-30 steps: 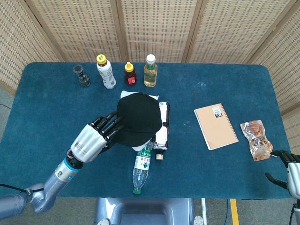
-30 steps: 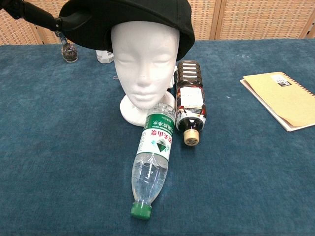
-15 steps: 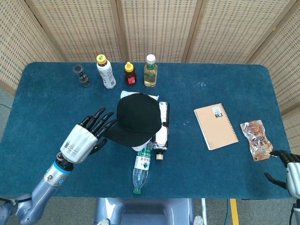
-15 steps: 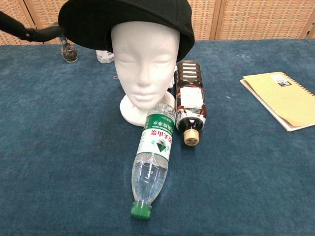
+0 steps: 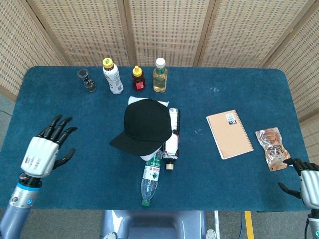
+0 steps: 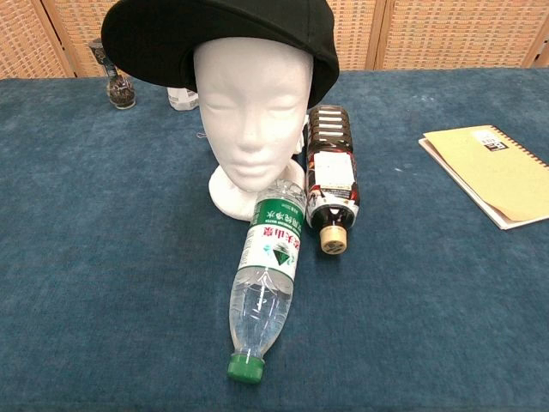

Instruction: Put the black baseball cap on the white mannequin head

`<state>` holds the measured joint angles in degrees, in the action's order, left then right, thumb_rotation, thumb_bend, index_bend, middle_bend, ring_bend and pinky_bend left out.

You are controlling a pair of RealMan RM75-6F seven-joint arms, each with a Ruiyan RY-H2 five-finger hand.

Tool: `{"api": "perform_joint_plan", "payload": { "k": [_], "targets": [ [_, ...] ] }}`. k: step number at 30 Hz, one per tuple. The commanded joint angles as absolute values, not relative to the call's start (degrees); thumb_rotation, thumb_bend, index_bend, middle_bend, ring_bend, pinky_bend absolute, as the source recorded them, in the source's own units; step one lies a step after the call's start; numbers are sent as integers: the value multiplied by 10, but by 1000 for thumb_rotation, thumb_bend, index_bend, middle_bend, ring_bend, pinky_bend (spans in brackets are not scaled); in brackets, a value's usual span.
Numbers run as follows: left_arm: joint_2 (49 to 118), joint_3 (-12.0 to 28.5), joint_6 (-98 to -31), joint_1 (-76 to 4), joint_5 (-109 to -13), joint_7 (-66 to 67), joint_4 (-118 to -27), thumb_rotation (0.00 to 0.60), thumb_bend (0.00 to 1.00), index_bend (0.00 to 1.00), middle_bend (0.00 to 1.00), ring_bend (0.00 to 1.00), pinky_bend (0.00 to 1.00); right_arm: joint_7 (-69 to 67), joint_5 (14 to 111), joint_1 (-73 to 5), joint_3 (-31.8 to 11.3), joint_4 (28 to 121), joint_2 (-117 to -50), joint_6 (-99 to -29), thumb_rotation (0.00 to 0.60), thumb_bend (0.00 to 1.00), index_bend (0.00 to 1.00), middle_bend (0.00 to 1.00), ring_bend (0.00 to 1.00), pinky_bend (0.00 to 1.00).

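The black baseball cap [image 5: 144,124] sits on the white mannequin head [image 6: 251,107], its brim [image 6: 141,39] turned toward the table's left side. In the head view the cap hides nearly all of the mannequin. My left hand [image 5: 44,152] hovers near the table's front left, far from the cap, fingers spread and holding nothing. At the front right corner my right hand [image 5: 306,184] shows only in part, with its fingers apart and nothing in them. Neither hand appears in the chest view.
A clear water bottle [image 6: 266,279] and a dark drink bottle [image 6: 331,176] lie in front of and beside the mannequin. Several bottles [image 5: 113,75] stand along the back. A tan notebook [image 5: 229,133] and a snack pouch [image 5: 272,148] lie at the right.
My left hand let go of the cap's brim and drew back to the front left, leaving the chest view. The cap stays on the mannequin head.
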<state>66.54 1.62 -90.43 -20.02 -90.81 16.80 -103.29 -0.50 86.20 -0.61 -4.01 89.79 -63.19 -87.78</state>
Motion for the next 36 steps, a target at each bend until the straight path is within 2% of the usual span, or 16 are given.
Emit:
{"api": "perform_joint_plan", "payload": {
  "k": [1, 7, 15, 36],
  "targets": [
    [657, 13, -931, -163, -869, 144, -1008, 600, 272, 262, 140, 64, 348, 7, 856, -11, -43, 903, -632, -870, 600, 90, 309, 381, 411, 337],
    [653, 9, -938, -119, -817, 132, -968, 600, 271, 361, 153, 80, 347, 39, 844, -21, -49, 920, -629, -858, 600, 89, 295, 369, 389, 327],
    [647, 1, -924, -70, -755, 107, -946, 600, 271, 375, 155, 81, 344, 54, 840, -21, -49, 935, -627, -857, 600, 90, 292, 361, 378, 319],
    [654, 7, -909, -66, -834, 66, -928, 600, 272, 386, 177, 85, 333, 38, 847, -26, -43, 916, -636, -852, 600, 90, 293, 361, 378, 309]
  ]
}}
